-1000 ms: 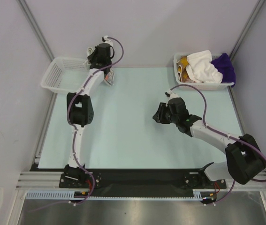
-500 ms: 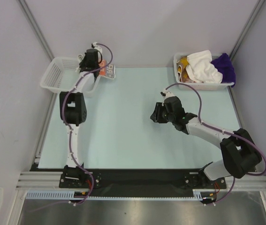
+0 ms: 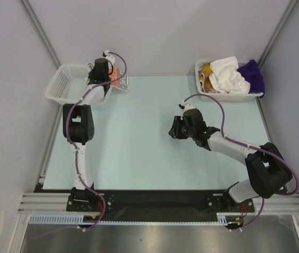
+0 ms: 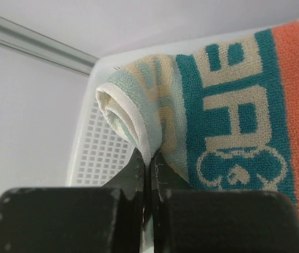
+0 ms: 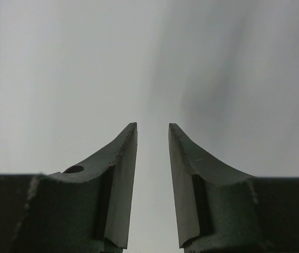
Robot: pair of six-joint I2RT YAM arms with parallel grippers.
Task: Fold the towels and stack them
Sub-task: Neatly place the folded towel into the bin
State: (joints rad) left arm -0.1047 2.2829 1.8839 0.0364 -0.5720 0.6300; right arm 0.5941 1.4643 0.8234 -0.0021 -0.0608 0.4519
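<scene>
Towel (image 4: pixel 233 121), orange-teal print, has shifted toward basket (image 3: pixel 59 89) w/ left gripper (image 4: pixel 148 163) clamped on hem: prob. stacking next. Right gripper (image 5: pixel 153 132) parted, empty.

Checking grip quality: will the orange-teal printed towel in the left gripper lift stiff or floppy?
Probably floppy: the printed towel curls into a soft roll where the left gripper pinches its hem. Its looped terry pile looks unlikely to slip. Held at one edge only, the rest will likely hang and swing.

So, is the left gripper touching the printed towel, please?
Touching: the left wrist view shows the left gripper pinching the printed towel at its hem.
</scene>
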